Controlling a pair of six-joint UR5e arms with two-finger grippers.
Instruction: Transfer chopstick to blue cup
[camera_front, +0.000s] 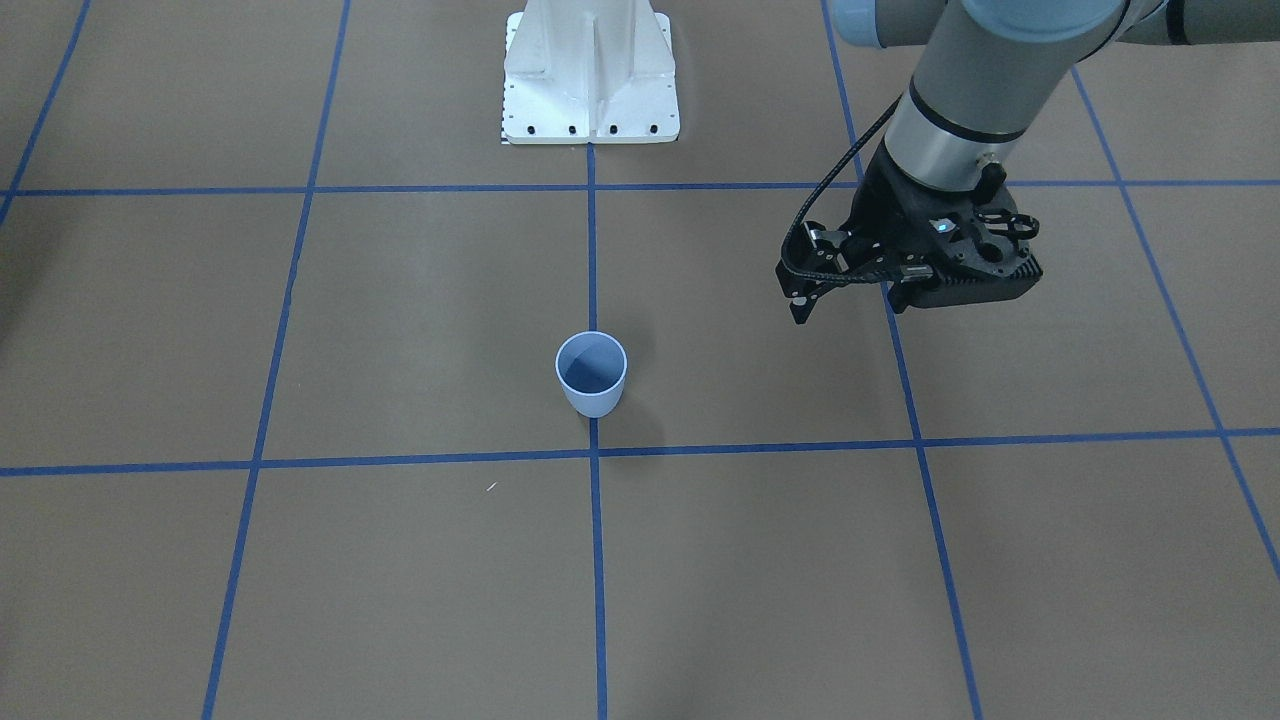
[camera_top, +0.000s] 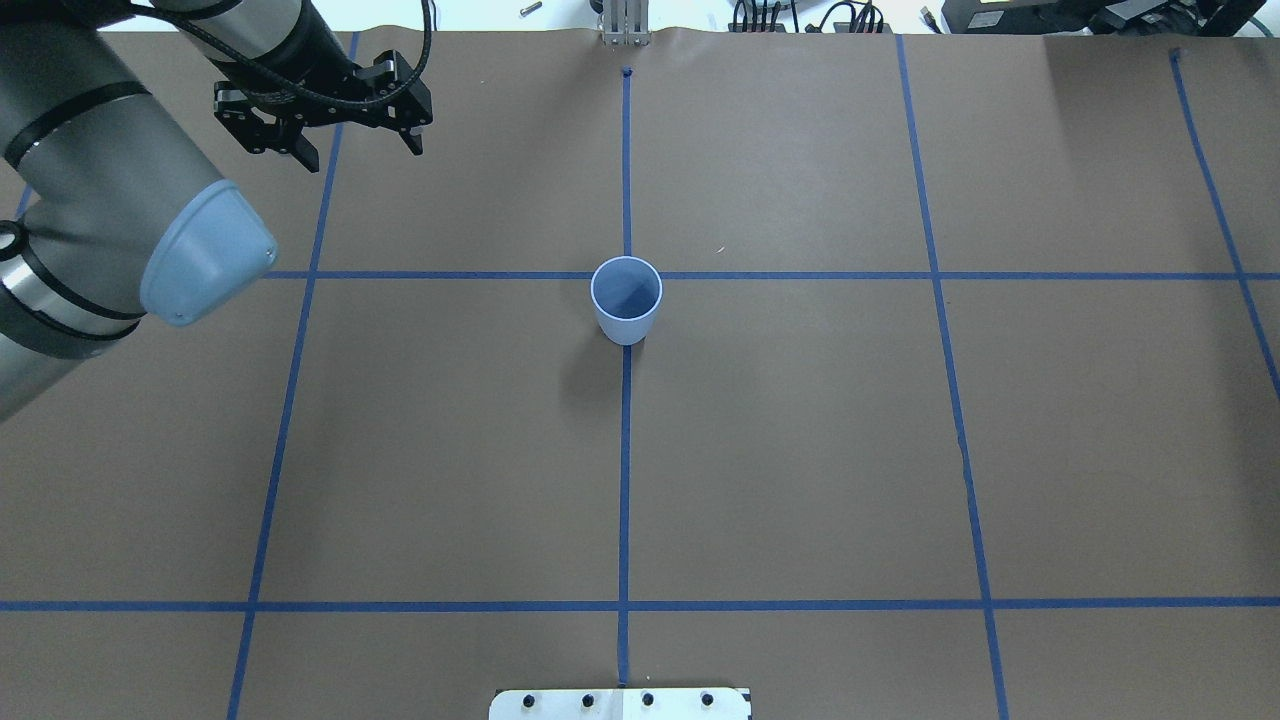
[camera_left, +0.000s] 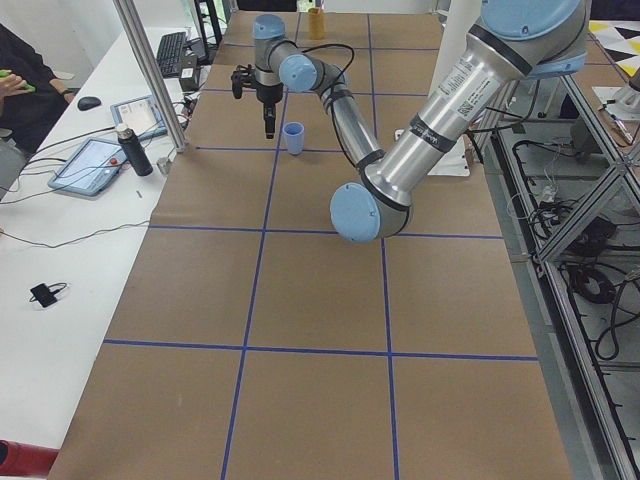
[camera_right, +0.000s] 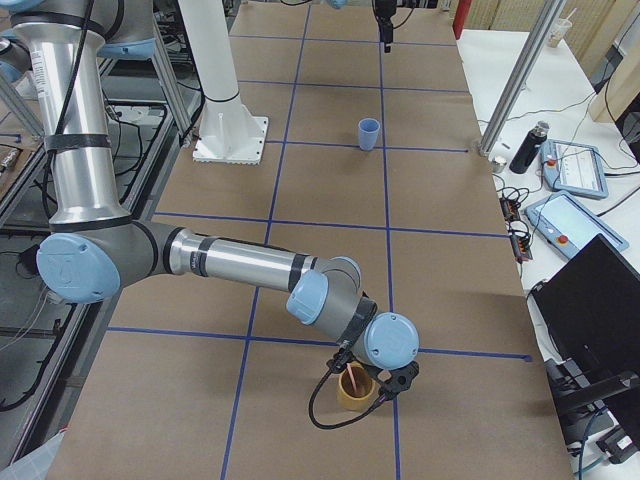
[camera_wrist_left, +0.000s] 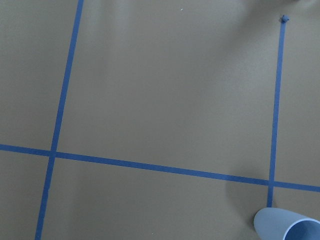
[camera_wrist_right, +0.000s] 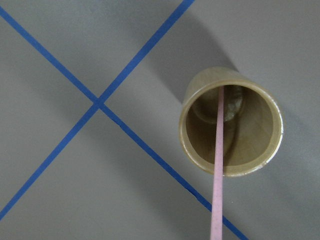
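Observation:
The blue cup (camera_front: 591, 375) stands upright at the table's middle on a blue tape line, and it also shows in the overhead view (camera_top: 626, 300) and at the bottom right of the left wrist view (camera_wrist_left: 287, 227). My left gripper (camera_top: 350, 140) hangs open and empty above the table, well off to the cup's far left side. The pale pink chopstick (camera_wrist_right: 217, 165) stands in a tan cup (camera_wrist_right: 192, 135) directly under the right wrist camera. My right gripper (camera_right: 385, 385) hovers at that tan cup (camera_right: 350, 392), far from the blue cup (camera_right: 369, 133). It is open.
The white robot base (camera_front: 590, 80) is bolted behind the blue cup. A side table along the far edge holds tablets and a dark bottle (camera_left: 135, 150), with an aluminium post (camera_left: 150, 70) at the table's edge.

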